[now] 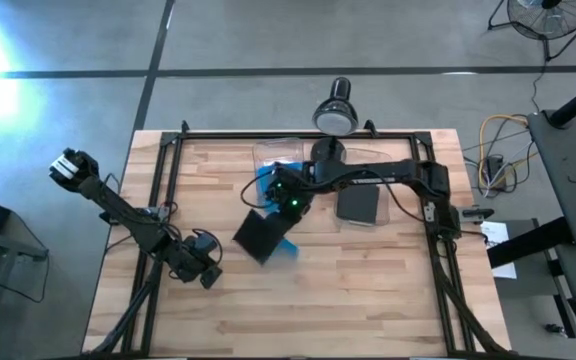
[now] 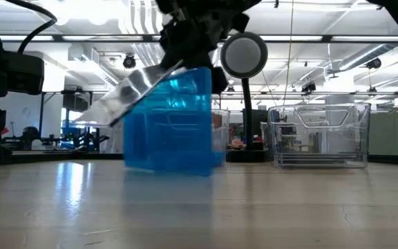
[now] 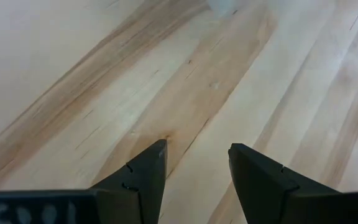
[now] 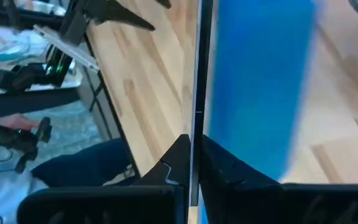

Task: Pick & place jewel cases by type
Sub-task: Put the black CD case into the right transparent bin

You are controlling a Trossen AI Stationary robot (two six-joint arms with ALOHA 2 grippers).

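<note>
My right gripper (image 1: pixel 286 198) reaches from the table's right side to its middle and is shut on a dark jewel case (image 1: pixel 261 236), which also shows in the low view (image 2: pixel 133 93). A translucent blue case is upright just under it, and another lies in the clear bin at the far middle; in the low view the upright one shows as a blue block (image 2: pixel 175 124). Another dark case (image 1: pixel 358 206) lies in a clear bin on the right. My left gripper (image 1: pixel 206 272) hangs open and empty over bare wood near the table's left side (image 3: pixel 197 162). My right gripper pinches the dark case by one thin edge (image 4: pixel 195 127) between its two fingers, seen edge-on in the right wrist view. The case is lifted off the table and tilted, its free end (image 2: pixel 92 114) sloping down toward the table's left. Whether it touches the blue cases, I cannot tell.
A clear bin (image 1: pixel 278 153) stands at the far middle, and a second clear bin (image 2: pixel 320 135) to its right. A round lamp (image 1: pixel 334 116) stands at the far edge. A black frame (image 1: pixel 163 180) runs along the table's sides. Bare wood (image 1: pixel 348 300) lies toward the near edge.
</note>
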